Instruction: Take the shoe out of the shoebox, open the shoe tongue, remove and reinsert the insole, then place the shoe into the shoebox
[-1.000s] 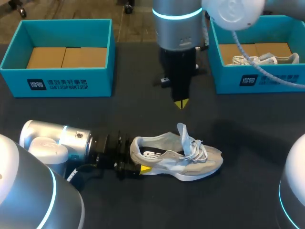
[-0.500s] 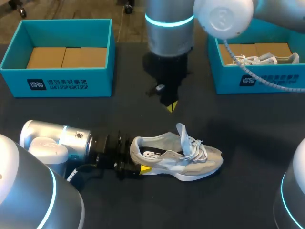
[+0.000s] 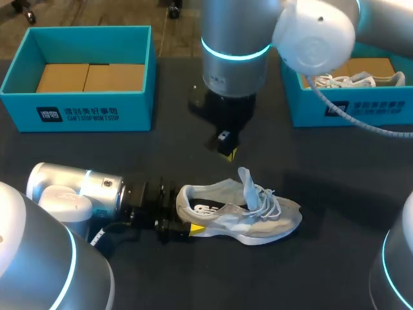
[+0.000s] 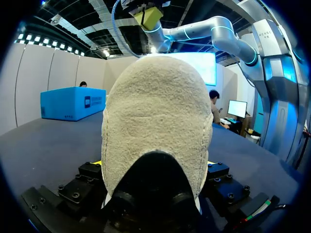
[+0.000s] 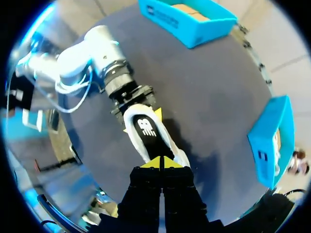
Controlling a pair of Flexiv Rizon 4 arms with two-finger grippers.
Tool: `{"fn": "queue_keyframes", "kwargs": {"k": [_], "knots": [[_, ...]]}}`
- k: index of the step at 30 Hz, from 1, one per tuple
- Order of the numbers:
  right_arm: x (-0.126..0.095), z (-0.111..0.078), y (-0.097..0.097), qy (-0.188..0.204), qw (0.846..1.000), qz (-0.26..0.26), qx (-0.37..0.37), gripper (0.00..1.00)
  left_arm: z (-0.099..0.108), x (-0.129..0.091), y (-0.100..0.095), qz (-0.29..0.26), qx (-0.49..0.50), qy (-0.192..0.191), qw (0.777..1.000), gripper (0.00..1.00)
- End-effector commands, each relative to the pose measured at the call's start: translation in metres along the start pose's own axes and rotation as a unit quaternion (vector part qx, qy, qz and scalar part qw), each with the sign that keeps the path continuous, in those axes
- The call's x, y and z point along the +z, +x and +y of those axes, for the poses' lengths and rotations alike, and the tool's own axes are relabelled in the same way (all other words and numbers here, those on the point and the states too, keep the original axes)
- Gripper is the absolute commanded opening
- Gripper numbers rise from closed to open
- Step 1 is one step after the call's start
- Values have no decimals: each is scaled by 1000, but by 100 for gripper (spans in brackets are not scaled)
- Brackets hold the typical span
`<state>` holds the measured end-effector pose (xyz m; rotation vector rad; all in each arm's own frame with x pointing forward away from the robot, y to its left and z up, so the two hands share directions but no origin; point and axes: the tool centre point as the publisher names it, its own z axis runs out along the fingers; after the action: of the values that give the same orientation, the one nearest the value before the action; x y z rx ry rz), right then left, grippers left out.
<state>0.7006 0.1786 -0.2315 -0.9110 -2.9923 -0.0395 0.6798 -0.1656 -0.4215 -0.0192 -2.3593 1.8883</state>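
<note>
The shoe (image 3: 242, 213) is out of its box and lies on its sole on the dark desk (image 3: 335, 187), toe toward the robot's right, so the first step looks done. The left arm (image 3: 77, 194) lies low along the desk, and the left jaws grip the heel from both sides; in the left wrist view the pale heel (image 4: 155, 126) fills the space between them. The tongue (image 3: 247, 182) stands up out of the laces, which suggests the opening step is done or nearly so.

Inside the shoe I can see the dark insole (image 3: 208, 209) with its white mark, lying flat in place. From here I cannot tell whether it has been out and back or has yet to be touched. My guess is that it is the next job, because the right arm (image 3: 235, 45) hangs just above and behind the shoe's opening. The right jaws are pressed together, yellow tips touching, and hold nothing.

Putting the shoe away is left to do. The blue box (image 3: 84, 113) at the far left holds only cardboard. The other blue box (image 3: 348, 110), at the far right, has a second shoe (image 3: 358, 81) in it.
</note>
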Motion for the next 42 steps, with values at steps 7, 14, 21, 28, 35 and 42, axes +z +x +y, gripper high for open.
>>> {"fn": "queue_keyframes", "kwargs": {"k": [7,14,21,28,35,42], "knots": [[44,-5,-7,-30,992,27,-121,0,4,2,-3,0,0,0,1000,0],[44,-10,-8,-20,991,46,-122,0,4,2,-3,0,0,0,1000,0],[44,-10,-8,-20,991,46,-122,0,4,2,-3,0,0,0,1000,0],[67,1,-8,12,981,67,-182,0,4,2,-3,0,0,0,1000,0],[93,5,6,0,973,74,-218,0,4,2,-3,0,0,0,1000,0],[108,5,7,-13,970,66,-235,0,4,2,-3,0,0,0,1000,0]]}}
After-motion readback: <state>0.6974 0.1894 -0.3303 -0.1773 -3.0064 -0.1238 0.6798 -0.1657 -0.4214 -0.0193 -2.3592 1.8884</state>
